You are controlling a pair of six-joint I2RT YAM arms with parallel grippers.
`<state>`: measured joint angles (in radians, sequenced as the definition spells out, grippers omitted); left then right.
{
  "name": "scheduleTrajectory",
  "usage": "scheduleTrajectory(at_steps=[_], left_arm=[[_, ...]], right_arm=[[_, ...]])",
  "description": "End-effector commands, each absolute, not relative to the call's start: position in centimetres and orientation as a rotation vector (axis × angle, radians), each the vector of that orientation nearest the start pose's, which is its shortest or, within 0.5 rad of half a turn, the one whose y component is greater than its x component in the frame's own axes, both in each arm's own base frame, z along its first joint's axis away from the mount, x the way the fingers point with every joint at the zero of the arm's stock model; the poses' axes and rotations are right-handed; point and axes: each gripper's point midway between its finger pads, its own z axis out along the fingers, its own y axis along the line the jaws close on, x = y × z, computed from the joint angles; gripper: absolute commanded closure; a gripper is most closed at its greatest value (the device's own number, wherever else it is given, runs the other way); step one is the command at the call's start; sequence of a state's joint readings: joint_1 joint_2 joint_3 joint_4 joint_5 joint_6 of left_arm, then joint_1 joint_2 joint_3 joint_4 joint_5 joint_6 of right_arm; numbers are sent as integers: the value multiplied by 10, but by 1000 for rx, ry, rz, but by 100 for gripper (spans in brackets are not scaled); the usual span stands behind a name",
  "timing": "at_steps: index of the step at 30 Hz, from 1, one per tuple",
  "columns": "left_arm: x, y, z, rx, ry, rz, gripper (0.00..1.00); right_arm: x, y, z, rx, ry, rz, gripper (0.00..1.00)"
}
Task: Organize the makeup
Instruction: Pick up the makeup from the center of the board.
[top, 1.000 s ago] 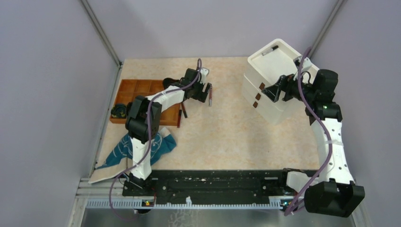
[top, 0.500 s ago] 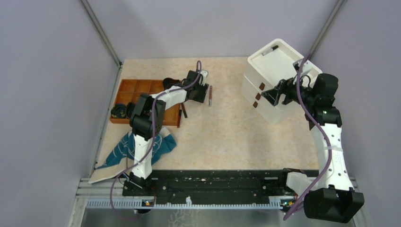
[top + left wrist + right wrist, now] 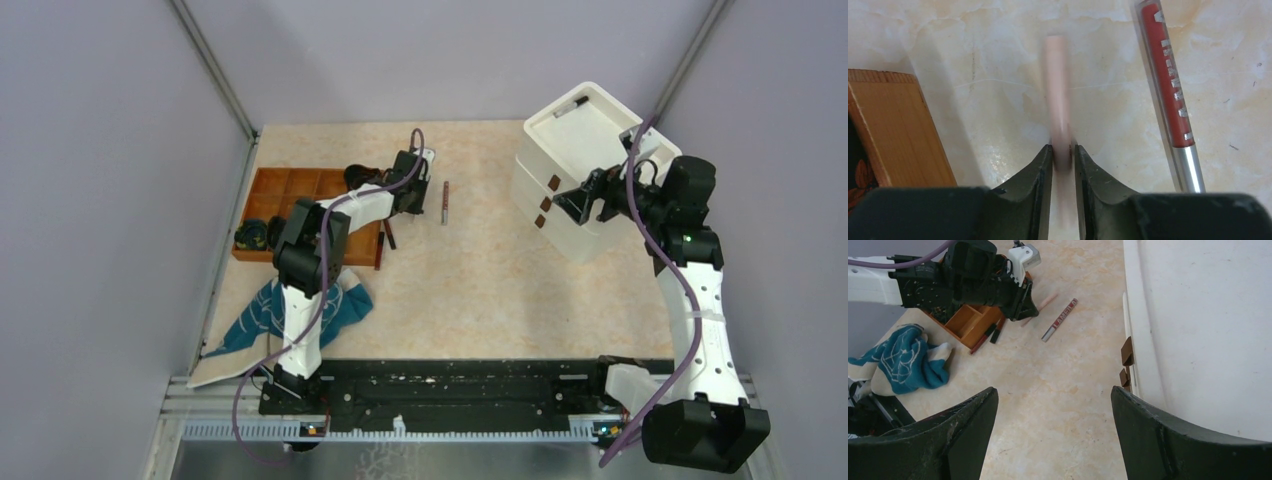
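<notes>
A pale pink pencil (image 3: 1055,85) lies on the table, and my left gripper (image 3: 1063,147) is shut on its near end, both fingers pressing its sides. Just to its right lies a dark red tube with a silver end (image 3: 1168,85), apart from the fingers. In the top view the left gripper (image 3: 420,195) is beside the wooden tray (image 3: 290,185), with the red tube (image 3: 445,201) to its right. Two dark pencils (image 3: 388,236) lie at the tray's near right corner. My right gripper (image 3: 1053,395) hangs open and empty above the table beside the white drawer unit (image 3: 1198,330).
The white drawer unit (image 3: 580,180) stands at the back right with a dark pencil (image 3: 572,106) on its top. A teal patterned cloth (image 3: 290,310) lies near the left arm's base. Dark items sit in the tray's left compartment (image 3: 252,234). Walls close in both sides.
My left jaws have closed from wide open onto the pink pencil. The right arm shifted slightly earlier, then held still with its jaws open.
</notes>
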<state>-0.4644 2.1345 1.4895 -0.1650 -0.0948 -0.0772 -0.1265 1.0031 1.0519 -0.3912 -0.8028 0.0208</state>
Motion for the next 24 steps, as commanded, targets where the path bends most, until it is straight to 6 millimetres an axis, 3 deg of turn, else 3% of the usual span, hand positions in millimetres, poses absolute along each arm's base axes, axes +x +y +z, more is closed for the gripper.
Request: scheduleTrajectory(at_steps=[1, 7, 9, 14, 19, 24], left_arm=[[477, -219, 34, 396, 2363, -133, 77], [490, -222, 66, 383, 2307, -183, 100], [494, -224, 86, 381, 2271, -238, 100], [489, -239, 158, 440, 2105, -480, 100], [457, -262, 230, 589, 1906, -702, 100], [397, -291, 296, 808, 1642, -1005, 100]], right_arm=[[305, 88, 313, -461, 1780, 634, 17], [305, 87, 323, -486, 1782, 617, 17], [304, 89, 333, -499, 1765, 619, 17], [301, 98, 355, -531, 1697, 670, 17], [299, 120, 377, -561, 1571, 786, 17], [297, 158, 395, -610, 1463, 897, 16]])
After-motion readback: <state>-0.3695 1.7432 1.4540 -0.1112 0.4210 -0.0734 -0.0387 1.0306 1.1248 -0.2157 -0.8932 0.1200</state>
